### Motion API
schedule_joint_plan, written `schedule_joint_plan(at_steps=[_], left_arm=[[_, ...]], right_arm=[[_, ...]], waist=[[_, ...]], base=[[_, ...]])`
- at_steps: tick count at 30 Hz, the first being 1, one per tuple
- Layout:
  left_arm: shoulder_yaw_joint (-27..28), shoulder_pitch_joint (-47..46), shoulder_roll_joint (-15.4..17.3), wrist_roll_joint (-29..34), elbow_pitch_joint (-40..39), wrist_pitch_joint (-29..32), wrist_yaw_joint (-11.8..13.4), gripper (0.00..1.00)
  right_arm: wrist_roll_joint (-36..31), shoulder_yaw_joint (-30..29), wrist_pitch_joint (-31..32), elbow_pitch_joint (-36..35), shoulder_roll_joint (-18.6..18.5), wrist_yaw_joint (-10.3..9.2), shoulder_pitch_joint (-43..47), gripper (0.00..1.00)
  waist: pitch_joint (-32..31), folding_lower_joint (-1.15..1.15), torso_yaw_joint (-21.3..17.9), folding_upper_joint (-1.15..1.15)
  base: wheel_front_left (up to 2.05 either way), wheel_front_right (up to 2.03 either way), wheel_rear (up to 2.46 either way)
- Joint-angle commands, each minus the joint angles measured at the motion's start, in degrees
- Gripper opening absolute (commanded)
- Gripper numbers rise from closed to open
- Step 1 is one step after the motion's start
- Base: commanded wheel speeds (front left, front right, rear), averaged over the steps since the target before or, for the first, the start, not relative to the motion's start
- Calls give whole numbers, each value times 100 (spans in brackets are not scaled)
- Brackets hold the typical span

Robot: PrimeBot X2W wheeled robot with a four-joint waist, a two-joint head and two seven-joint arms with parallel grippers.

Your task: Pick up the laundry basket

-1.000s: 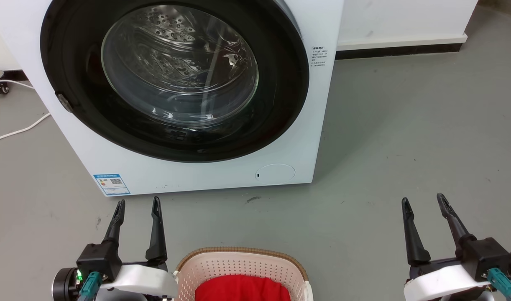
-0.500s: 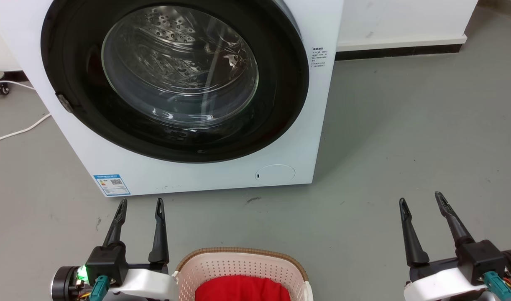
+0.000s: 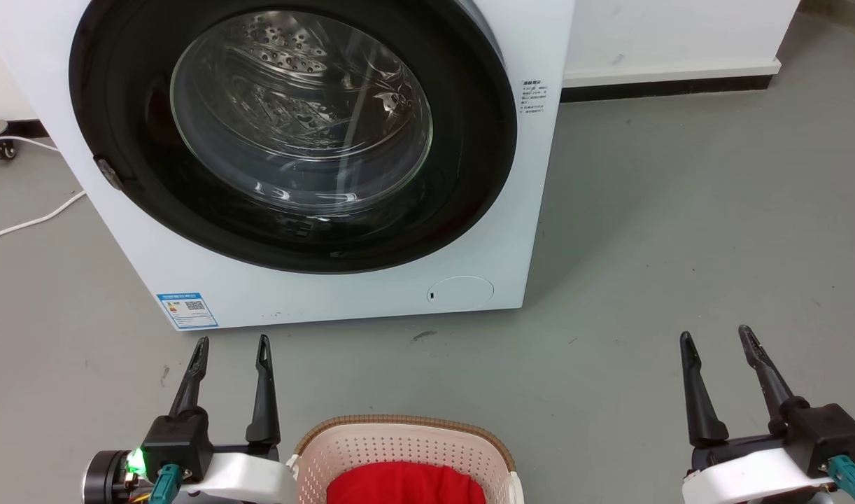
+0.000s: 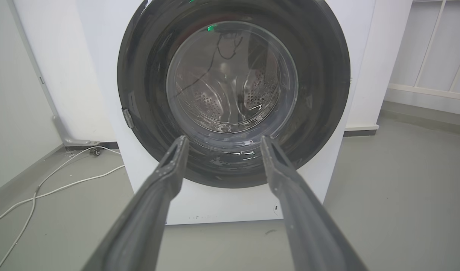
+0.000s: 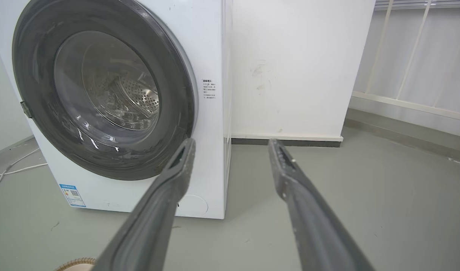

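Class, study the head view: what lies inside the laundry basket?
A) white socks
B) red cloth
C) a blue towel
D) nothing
B: red cloth shows inside the perforated walls of the basket.

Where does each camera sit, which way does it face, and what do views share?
Head view: on the head, looking down at washing machine and laundry basket; open left end effector and right end effector show.
Left wrist view: along its own fingers, facing the door.
Right wrist view: along its own fingers, facing the machine's right edge and wall.
Shared: the washing machine.
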Motion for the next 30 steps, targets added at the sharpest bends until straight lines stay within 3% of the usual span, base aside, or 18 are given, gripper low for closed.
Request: schedule_joint_plan(at_steps=[1,19,24,30], left_arm=[[6,45,13,21,0,-44,30,100],[67,11,14,-77,53,-44,20,100],[285,-174,19,-157,397,-31,-159,100],[459,-568,209,-113,1352,-31,-426,100]], right_arm=[[49,-4,-16,12,-15,-2,50,100],[142,105,-15,156,-15,-2,-1,100],[88,317,-15,498,-14,-2,-212,100],[191,583,-15,1385,-12,-2,-616,100]], waist=[[3,0,1,0],[31,0,-17,0],[120,0,-20,0],[402,0,5,0]], base=[[0,0,0],[0,0,0],[0,0,0],[0,0,0]])
